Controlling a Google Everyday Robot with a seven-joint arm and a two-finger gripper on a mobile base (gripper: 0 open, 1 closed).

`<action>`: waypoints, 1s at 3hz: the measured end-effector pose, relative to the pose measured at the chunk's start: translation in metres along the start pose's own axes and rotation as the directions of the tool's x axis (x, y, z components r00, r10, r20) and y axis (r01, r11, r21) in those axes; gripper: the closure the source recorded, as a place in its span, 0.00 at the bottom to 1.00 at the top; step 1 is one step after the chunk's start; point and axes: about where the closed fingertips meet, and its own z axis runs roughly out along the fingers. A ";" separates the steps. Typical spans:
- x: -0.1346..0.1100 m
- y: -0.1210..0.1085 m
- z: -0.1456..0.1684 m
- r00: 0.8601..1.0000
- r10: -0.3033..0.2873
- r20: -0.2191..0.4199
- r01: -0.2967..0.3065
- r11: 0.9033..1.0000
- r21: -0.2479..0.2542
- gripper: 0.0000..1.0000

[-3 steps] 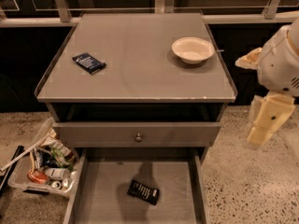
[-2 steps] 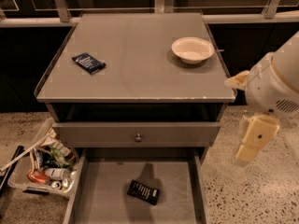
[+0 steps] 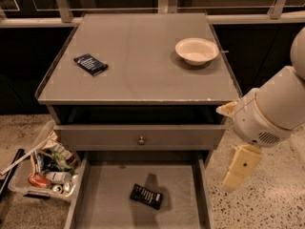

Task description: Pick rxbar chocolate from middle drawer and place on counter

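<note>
Lowered and shifted left since a second ago: tool (image 3: 237,171), now just outside the open drawer's (image 3: 105,202) right wall, fully open; rxbar (image 3: 146,196) flat on drawer floor, ungrasped; counter (image 3: 143,82) bears blue packet (image 3: 90,64) and bowl (image 3: 197,50); knobbed front (image 3: 141,137) overhangs the drawer's rear; bin (image 3: 45,168) at left.

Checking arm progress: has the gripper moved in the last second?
Yes. The gripper has moved down, toward the right wall of the middle drawer.
</note>
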 end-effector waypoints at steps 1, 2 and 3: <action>-0.005 0.012 0.035 0.999 0.037 0.037 -0.037 0.999 -0.012 0.00; 0.001 0.013 0.092 0.991 0.097 0.093 -0.096 0.995 -0.022 0.00; 0.018 0.012 0.146 0.974 0.174 0.144 -0.172 0.985 -0.032 0.00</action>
